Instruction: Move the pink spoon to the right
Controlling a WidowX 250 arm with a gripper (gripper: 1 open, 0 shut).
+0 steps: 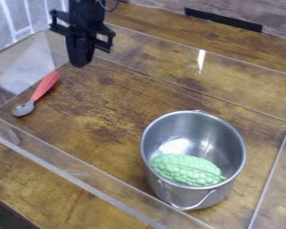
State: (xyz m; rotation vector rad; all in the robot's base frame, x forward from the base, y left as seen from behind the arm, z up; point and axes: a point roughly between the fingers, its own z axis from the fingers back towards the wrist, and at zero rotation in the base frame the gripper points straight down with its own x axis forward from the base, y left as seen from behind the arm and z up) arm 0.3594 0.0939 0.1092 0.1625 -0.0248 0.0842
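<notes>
The pink spoon [37, 92] lies flat on the wooden table at the left, red-pink handle up and right, silver bowl down near the clear wall. My black gripper [81, 61] hangs pointing straight down, up and to the right of the spoon's handle and apart from it. Its jaws are shut with nothing between them.
A steel pot [195, 157] stands at the lower right with a bumpy green vegetable [188, 170] inside. Clear acrylic walls [74, 179] fence the wooden table [121, 107] on all sides.
</notes>
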